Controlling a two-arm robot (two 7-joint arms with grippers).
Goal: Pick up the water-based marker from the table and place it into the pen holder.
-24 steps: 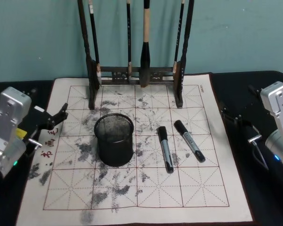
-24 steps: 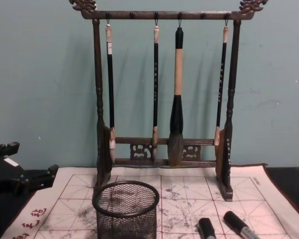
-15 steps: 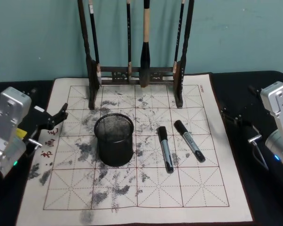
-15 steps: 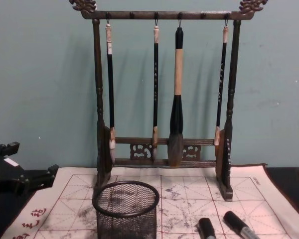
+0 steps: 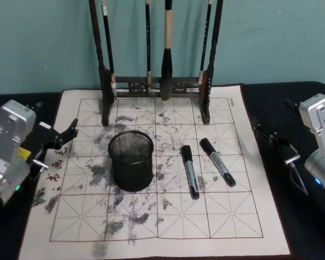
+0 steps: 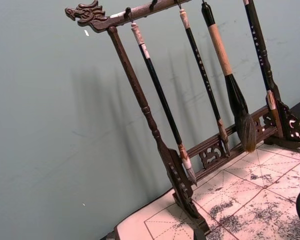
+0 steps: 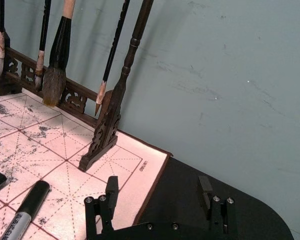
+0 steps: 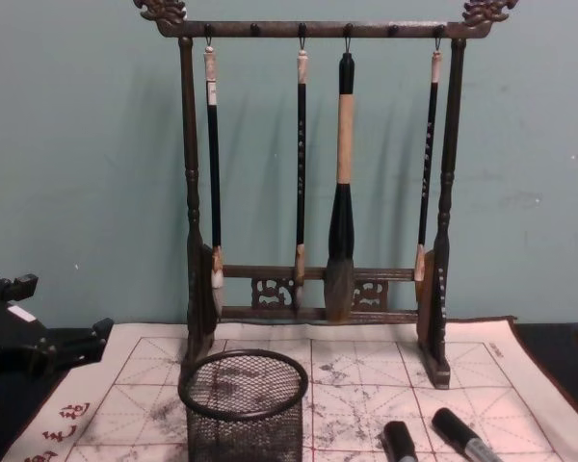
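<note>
Two black water-based markers lie side by side on the white mat, right of the pen holder: one (image 5: 189,171) nearer it, the other (image 5: 217,162) farther right. Their capped ends show in the chest view (image 8: 397,443) (image 8: 458,433) and in the right wrist view (image 7: 25,210). The pen holder (image 5: 131,161), a black mesh cup (image 8: 243,404), stands upright mid-mat. My left gripper (image 5: 66,136) hovers open at the mat's left edge (image 8: 63,308). My right gripper (image 5: 262,132) is open over the dark table at the mat's right edge (image 7: 158,187), holding nothing.
A tall dark wooden brush rack (image 5: 157,86) with several hanging brushes stands at the back of the mat (image 8: 318,192). Its feet (image 5: 206,116) reach toward the markers. A teal wall is close behind. Bare mat (image 5: 151,222) lies in front of the cup.
</note>
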